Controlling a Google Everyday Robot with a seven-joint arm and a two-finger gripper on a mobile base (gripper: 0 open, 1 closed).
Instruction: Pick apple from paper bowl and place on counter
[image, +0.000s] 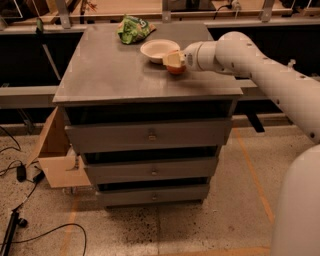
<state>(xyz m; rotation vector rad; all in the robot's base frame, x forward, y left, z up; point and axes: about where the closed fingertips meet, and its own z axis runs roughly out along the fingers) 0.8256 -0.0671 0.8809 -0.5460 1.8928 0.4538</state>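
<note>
The grey table (115, 70) is a matte square top over three drawers (150, 135), standing on a speckled floor (225, 220) marked with orange lines. A tan wooden bench (125, 7) runs along the back wall at 12 o'clock. At the cabinet's 9 o'clock an open cardboard box (56, 155) leans against its side, and black cables (17, 172) trail on the floor further out.

A crumpled green snack bag (132, 29) lies on the far edge of the top, at 11 o'clock from the paper bowl (156, 49). The white arm (260, 75) reaches in from 3 o'clock across the table's right edge.

The bowl sits toward the far right of the top and shows nothing inside. The gripper (174, 61) hangs at the bowl's 4 o'clock, just beside its rim, with the fingers opening to let go of the apple (176, 69). The apple is outside the bowl, low over the table; whether it touches the surface cannot be told.
</note>
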